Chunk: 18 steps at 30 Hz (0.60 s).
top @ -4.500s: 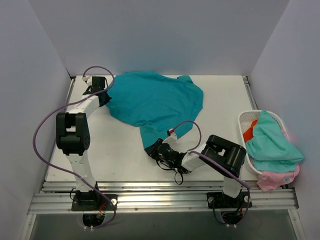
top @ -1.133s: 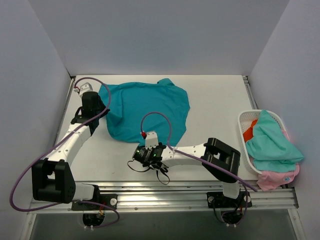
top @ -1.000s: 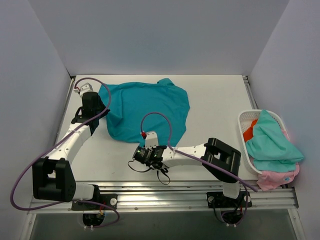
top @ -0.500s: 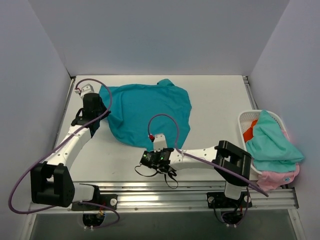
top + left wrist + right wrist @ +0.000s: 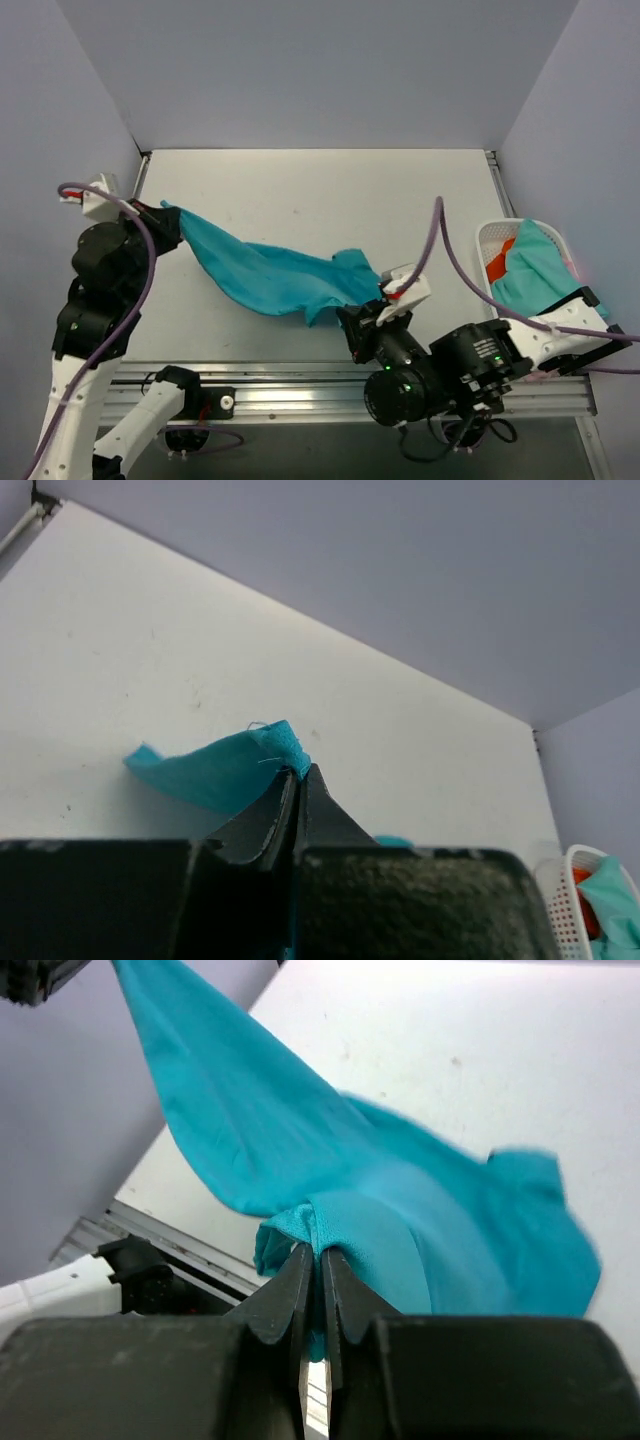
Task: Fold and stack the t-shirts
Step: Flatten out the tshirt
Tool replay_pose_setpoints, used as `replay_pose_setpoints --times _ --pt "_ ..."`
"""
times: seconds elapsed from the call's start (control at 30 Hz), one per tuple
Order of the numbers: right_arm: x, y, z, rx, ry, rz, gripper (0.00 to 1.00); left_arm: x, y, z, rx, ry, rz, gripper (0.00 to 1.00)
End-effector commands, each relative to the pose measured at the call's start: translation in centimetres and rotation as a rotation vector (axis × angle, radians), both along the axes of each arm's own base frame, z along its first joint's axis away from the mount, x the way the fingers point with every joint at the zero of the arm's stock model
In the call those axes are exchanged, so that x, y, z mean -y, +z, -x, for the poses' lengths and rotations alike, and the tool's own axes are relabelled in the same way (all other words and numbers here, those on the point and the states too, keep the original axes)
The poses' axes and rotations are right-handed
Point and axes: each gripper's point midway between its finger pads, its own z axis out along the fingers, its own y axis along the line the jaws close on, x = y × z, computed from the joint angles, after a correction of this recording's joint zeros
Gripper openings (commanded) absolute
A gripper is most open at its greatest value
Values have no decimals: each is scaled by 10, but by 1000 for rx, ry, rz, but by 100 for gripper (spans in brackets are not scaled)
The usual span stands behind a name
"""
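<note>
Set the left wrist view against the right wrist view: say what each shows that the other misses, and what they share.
Only the left wrist view: the left gripper shut on a small corner of the teal t-shirt, and the white basket holding a paler aqua shirt. Only the right wrist view: the right gripper shut on a bunched edge, the shirt's broad body stretched toward the upper left, and the table's metal rail. Both: the same teal shirt, the white table, closed jaws pinching cloth.
</note>
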Motion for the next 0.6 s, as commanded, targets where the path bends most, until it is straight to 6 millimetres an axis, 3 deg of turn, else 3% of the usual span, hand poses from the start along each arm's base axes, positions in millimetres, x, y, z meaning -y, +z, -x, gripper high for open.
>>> replay_pose_setpoints --times 0.0,0.03,0.07,0.13,0.17,0.27,0.3,0.33,0.37,0.4,0.43,0.47,0.53,0.57 --pt "25 44 -3 245 -43 71 0 -9 40 41 53 -22 -15 2" --pt "30 63 -4 259 -53 47 0 -11 53 49 82 -27 -12 2" --pt "32 74 -6 284 -66 47 0 -14 80 63 142 -37 1 2" --pt "34 94 -8 312 -90 42 0 -17 99 77 180 -44 5 2" --pt "37 103 -11 344 -122 36 0 -19 121 90 237 -54 16 2" --pt "42 119 -14 386 -173 59 0 -18 147 106 322 -82 29 2" --pt "52 126 -18 399 -219 55 0 -15 161 114 374 -113 33 2" --pt "48 134 -16 324 -268 -53 0 -14 167 120 403 -127 37 2" --pt "59 134 -17 360 -278 114 0 -14 171 124 420 -134 40 2" --pt "66 117 -17 354 -291 196 0 -11 177 127 447 -155 44 2" --pt "56 122 -12 171 -285 -14 0 -10 180 131 461 -164 44 2" --pt "56 100 -12 282 -189 268 0 -9 182 131 469 -170 45 2" --pt "56 109 -12 198 -140 88 0 -5 188 134 494 -196 46 2" --pt "59 109 -16 242 -124 179 0 -3 189 135 502 -205 46 2"
